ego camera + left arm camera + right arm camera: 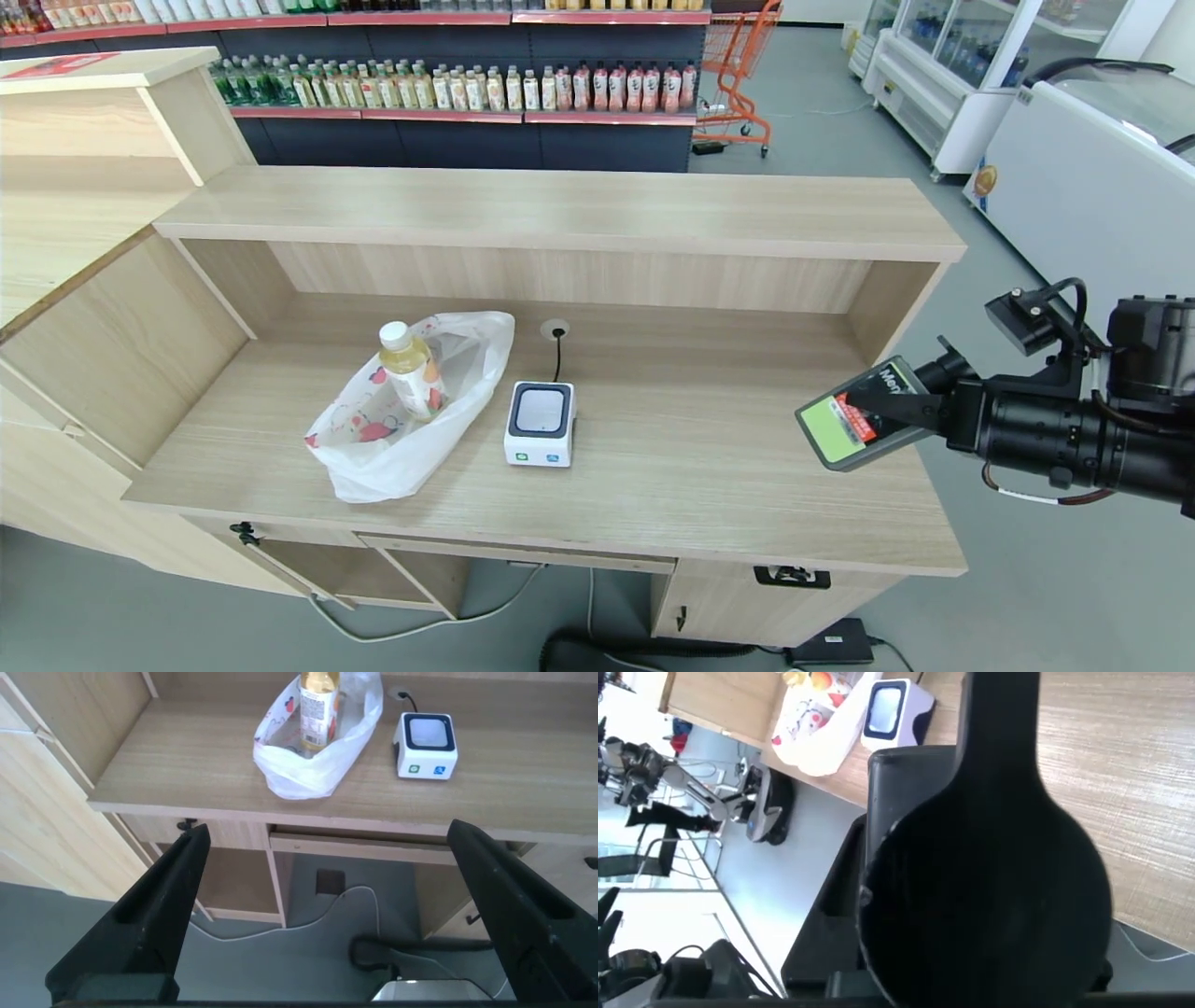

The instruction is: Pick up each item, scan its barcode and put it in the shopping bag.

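A white plastic shopping bag [373,453] lies open on the left of the wooden counter [709,457], and a yellow drink bottle [411,373] with a white cap stands in it. Just right of the bag is the white barcode scanner [540,425], its dark window facing up. My right gripper [901,406] is shut on a flat dark grey box [840,425] with a green and red label, held in the air above the counter's right end. My left gripper [327,919] is open and holds nothing, low in front of the counter, facing the bag [299,770] and scanner [426,745].
The counter has a raised back ledge [560,210] and side walls. The scanner's cable runs into a hole [555,329] behind it. Shelves of bottles [467,89], an orange cart [742,70] and freezers [1074,177] stand beyond.
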